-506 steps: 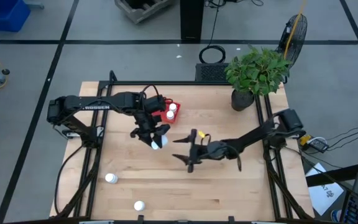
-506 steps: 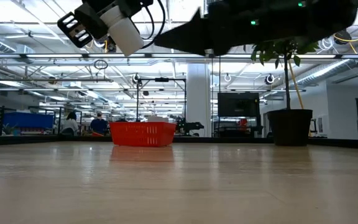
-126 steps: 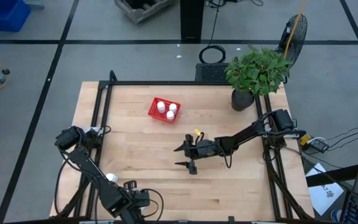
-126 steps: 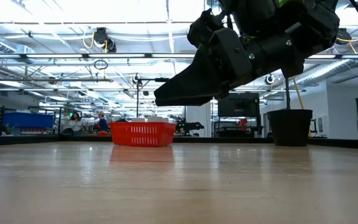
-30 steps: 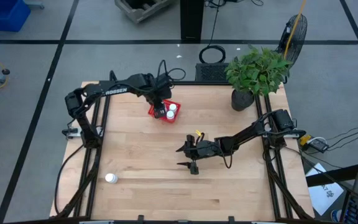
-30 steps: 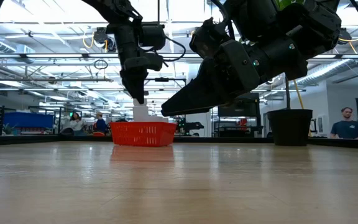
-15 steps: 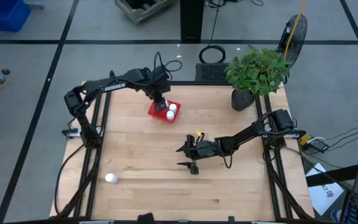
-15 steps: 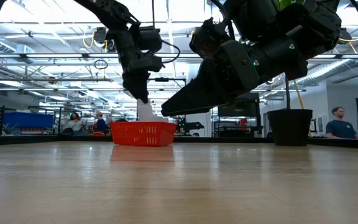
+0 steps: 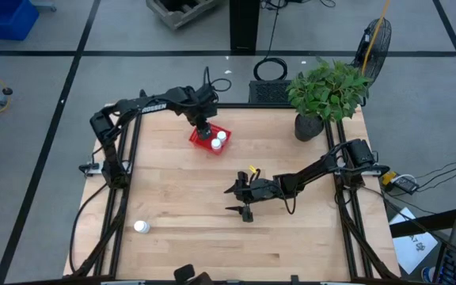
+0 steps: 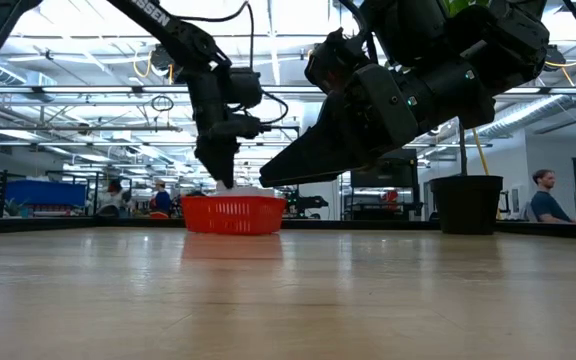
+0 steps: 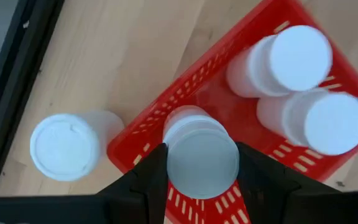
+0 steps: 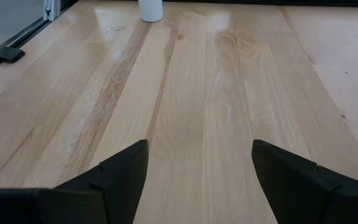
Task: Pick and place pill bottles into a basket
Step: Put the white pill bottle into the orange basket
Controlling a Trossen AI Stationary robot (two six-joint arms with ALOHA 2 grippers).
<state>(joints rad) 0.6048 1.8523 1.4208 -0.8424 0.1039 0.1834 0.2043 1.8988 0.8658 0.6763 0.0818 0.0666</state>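
- Nearest the front edge of the desk (image 9: 180, 190), one pill bottle (image 9: 141, 226) stands alone on the wood, well apart from both arms. It looks to be the next pick.
- At mid-desk the right hand (image 9: 229, 199) hangs above the boards with its fingers spread wide and nothing between them. This arm is waiting.
- Farther back, the left hand (image 9: 205, 131) hovers over the red basket (image 11: 191, 78), its two fingers closed on a white pill bottle (image 11: 202, 155) gripped by the sides, cap end up.
- Seen through the left wrist view, the gripped bottle appears to sit inside the basket's wall near one corner, over the open floor. A release from this spot would leave it inside the basket.
- Inside the basket, two bottles (image 11: 294, 56) (image 11: 331, 121) stand upright and close together against the opposite side, leaving free floor beside them.
- Just outside the same wall, another bottle (image 11: 64, 146) stands on the desk, close beside the basket.
- To place well, the hand need only part its fingers. It should lift straight up afterwards, so that neither finger catches the mesh or knocks a neighbouring bottle.
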